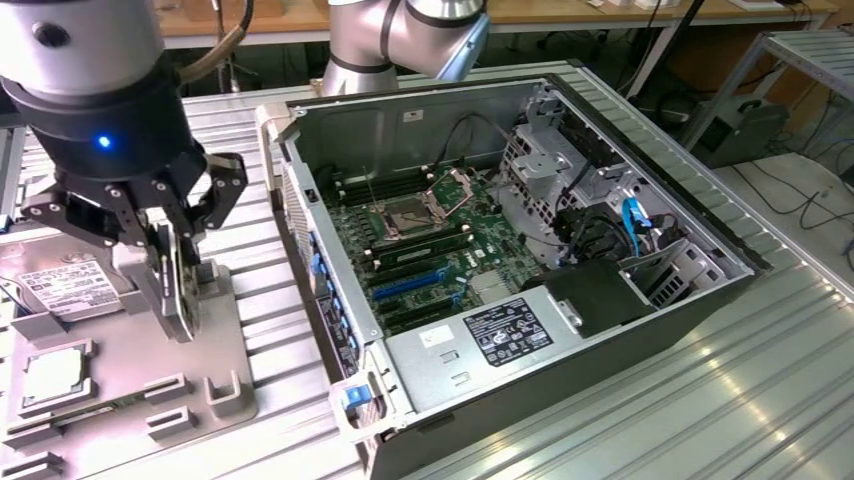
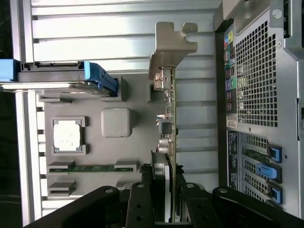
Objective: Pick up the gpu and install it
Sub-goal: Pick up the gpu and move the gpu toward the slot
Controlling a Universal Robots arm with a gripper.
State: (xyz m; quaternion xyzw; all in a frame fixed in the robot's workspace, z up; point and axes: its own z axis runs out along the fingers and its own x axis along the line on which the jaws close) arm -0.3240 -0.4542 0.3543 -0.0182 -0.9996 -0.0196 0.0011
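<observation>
Gripper (image 2: pixel 164 204): black, low over the grey fixture tray (image 1: pixel 134 370) at the exterior view's left. Jaws drawn in narrow, one on each face of the gpu (image 2: pixel 170 118), pinching it near its far end from the bracket.

Gpu: green card, standing on edge at the tray, silver end bracket (image 2: pixel 170 47) pointing away from the wrist. I cannot tell whether its lower edge sits in the holder slot or has cleared it.

Tray, other contents: hard drive (image 1: pixel 67 285) with white label, CPU chip (image 1: pixel 54 372) in its square nest, memory stick (image 2: pixel 92 167) standing on edge. None touched.

Computer case (image 1: pixel 400 130): side panel off, lying open on the ribbed metal surface (image 1: pixel 747 400), just beside the tray on the exterior view's right. Motherboard (image 1: pixel 441 250) exposed; blue expansion slots (image 1: pixel 407 285) bare, no card seated.

Status, by my reckoning: the grasp is made, so the pick-up is under way. Carrying the card across to the case and seating it in a slot are not yet done; most of the job remains.
</observation>
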